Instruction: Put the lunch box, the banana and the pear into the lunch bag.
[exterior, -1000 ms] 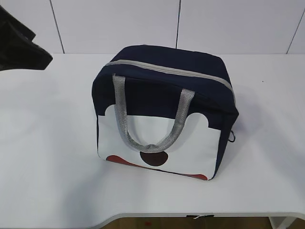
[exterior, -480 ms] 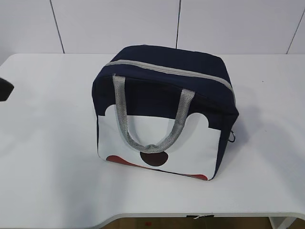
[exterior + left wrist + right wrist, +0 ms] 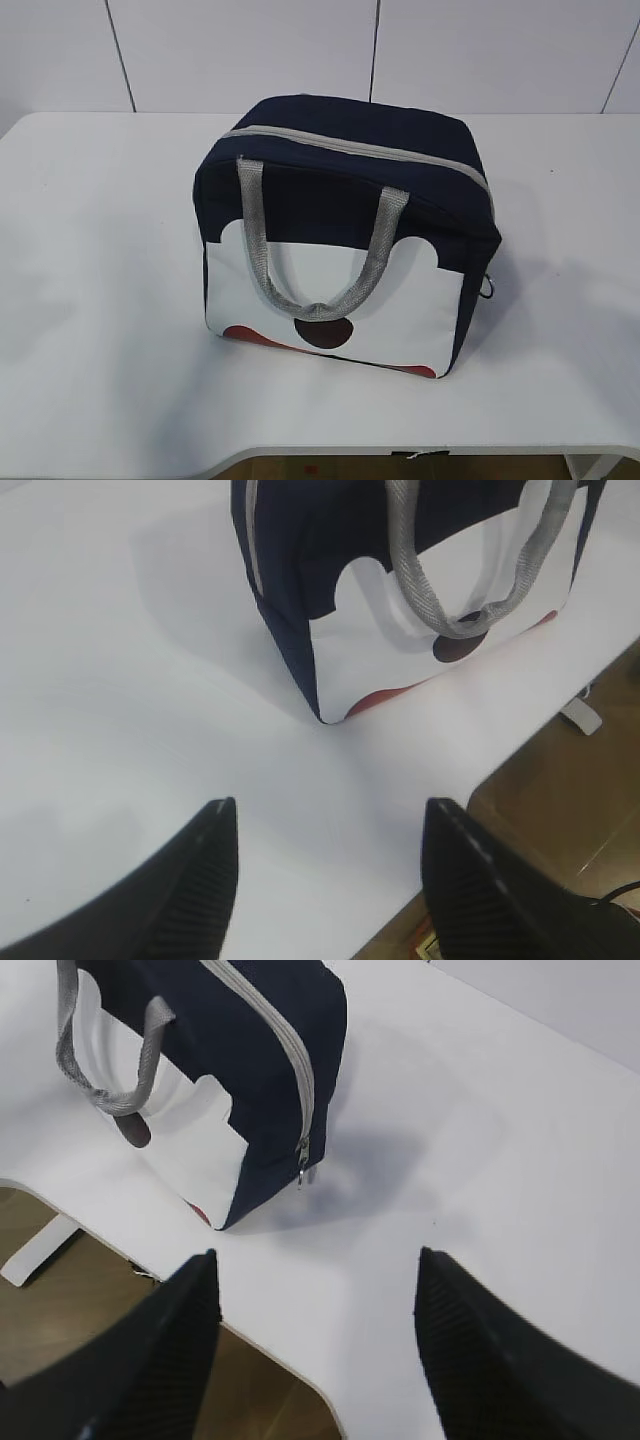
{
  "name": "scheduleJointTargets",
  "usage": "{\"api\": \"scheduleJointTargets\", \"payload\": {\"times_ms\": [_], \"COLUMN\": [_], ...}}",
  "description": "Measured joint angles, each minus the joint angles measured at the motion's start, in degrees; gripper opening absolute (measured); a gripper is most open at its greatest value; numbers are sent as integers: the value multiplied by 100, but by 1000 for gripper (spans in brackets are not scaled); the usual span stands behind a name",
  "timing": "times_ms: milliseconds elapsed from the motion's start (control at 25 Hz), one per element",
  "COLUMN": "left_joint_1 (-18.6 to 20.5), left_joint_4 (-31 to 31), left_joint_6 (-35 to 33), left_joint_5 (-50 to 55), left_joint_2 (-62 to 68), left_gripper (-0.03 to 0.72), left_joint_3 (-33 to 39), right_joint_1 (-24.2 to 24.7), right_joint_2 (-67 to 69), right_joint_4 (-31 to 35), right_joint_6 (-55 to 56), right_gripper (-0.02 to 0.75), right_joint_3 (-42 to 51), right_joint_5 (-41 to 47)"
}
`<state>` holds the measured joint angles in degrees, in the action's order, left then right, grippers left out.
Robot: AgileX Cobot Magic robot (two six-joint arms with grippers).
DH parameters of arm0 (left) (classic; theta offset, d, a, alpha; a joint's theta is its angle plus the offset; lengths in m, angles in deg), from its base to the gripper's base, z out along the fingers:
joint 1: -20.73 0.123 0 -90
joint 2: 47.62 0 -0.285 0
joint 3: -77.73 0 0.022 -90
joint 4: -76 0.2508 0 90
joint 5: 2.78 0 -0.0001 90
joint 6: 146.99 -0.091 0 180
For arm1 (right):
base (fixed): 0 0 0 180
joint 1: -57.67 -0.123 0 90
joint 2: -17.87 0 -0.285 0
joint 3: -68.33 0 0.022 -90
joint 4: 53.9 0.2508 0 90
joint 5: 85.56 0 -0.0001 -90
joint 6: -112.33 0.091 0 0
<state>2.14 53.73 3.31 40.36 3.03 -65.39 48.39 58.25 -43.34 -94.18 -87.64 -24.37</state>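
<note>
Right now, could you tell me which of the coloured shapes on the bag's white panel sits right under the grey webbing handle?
The dark brown round shape, centred directly below the handle's loop; the red shapes lie at the panel's lower corners.

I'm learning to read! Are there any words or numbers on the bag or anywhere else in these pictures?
None: no words, numbers or brand marks show in any view.
The lunch bag has only shapes on its white panel: red patches and a dark round one, no letters.
The table is plain white.
</note>
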Motion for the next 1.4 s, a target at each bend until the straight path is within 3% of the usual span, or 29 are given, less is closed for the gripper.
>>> {"api": "scheduleJointTargets", "payload": {"times_ms": [880, 1200, 1400], "left_joint_1": [0, 0, 0], "left_joint_4": [-826, -848, -619], "left_joint_6": [89, 317, 473], "left_joint_5": [-37, 348, 820], "left_joint_2": [-2031, -2435, -2439], "left_gripper": [443, 435, 435], "left_joint_3": [1487, 1497, 1222], "right_joint_1": [0, 0, 0], "right_joint_2": [-2701, -3357, -3357], "right_joint_4": [-1056, -1287, -1336], "right_joint_6": [1618, 2107, 2132], "right_gripper": [494, 494, 480], "right_joint_3": [1452, 2358, 2412], "right_joint_5": [255, 270, 294]}}
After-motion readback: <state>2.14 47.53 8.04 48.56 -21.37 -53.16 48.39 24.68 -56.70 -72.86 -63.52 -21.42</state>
